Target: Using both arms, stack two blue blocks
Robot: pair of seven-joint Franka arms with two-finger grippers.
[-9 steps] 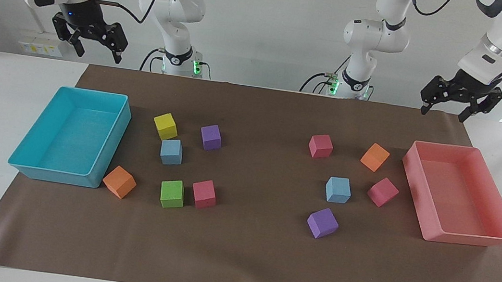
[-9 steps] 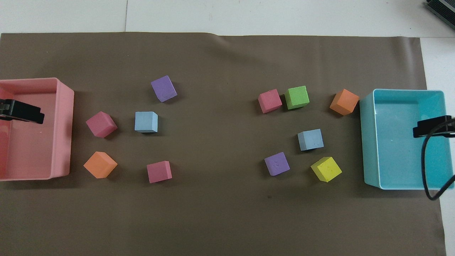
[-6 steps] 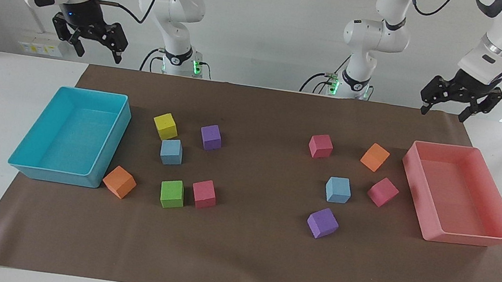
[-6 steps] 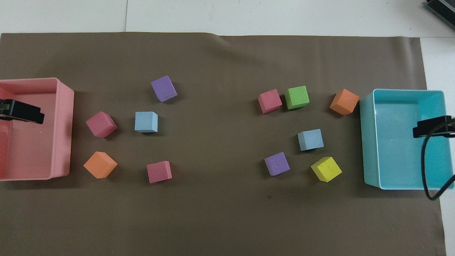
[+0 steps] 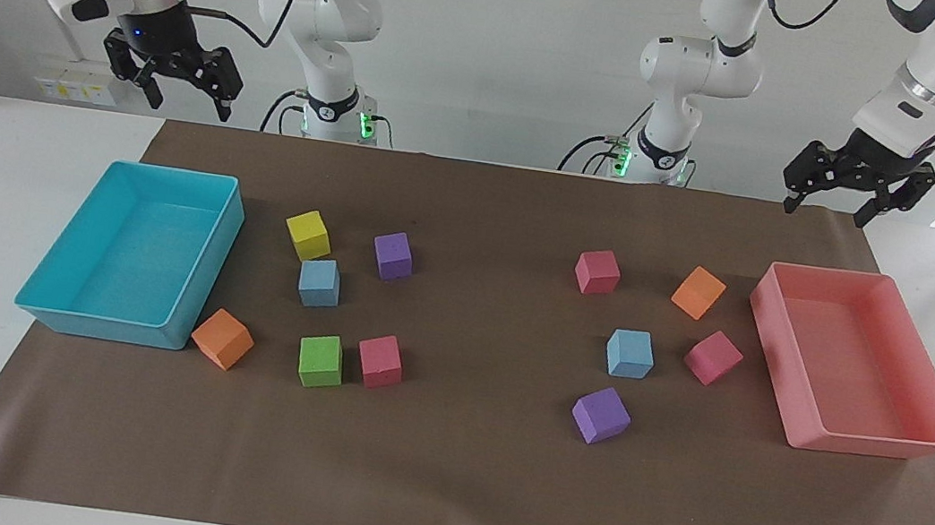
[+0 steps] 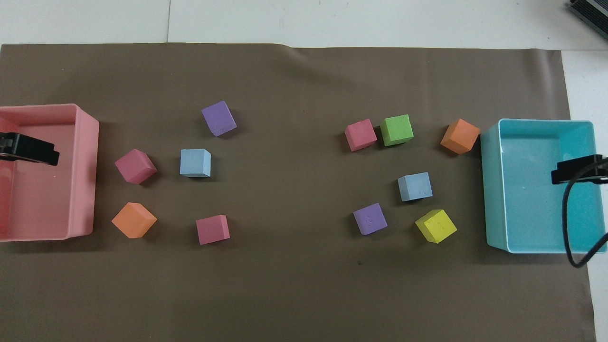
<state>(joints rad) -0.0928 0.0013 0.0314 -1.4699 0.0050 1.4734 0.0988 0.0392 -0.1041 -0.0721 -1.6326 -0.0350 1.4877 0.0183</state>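
Note:
Two light-blue blocks lie apart on the brown mat. One blue block (image 5: 319,283) (image 6: 415,186) sits between a yellow cube and a green cube, toward the right arm's end. The other blue block (image 5: 630,353) (image 6: 195,163) sits beside a pink cube, toward the left arm's end. My right gripper (image 5: 188,104) is open and empty, raised high by the turquoise tray (image 5: 55,308). My left gripper (image 5: 827,209) is open and empty, raised high by the pink tray (image 5: 878,439). In the overhead view only one of the fingers of each shows, left (image 6: 33,149) and right (image 6: 574,170).
Around the blue blocks lie a yellow cube (image 5: 308,234), a green cube (image 5: 321,361), two purple cubes (image 5: 393,254) (image 5: 601,415), two orange cubes (image 5: 222,339) (image 5: 698,292) and three pink cubes (image 5: 379,361) (image 5: 597,271) (image 5: 713,357). Both trays hold nothing.
My right gripper has shifted slightly toward the middle of the table. The left arm and all the cubes have not moved.

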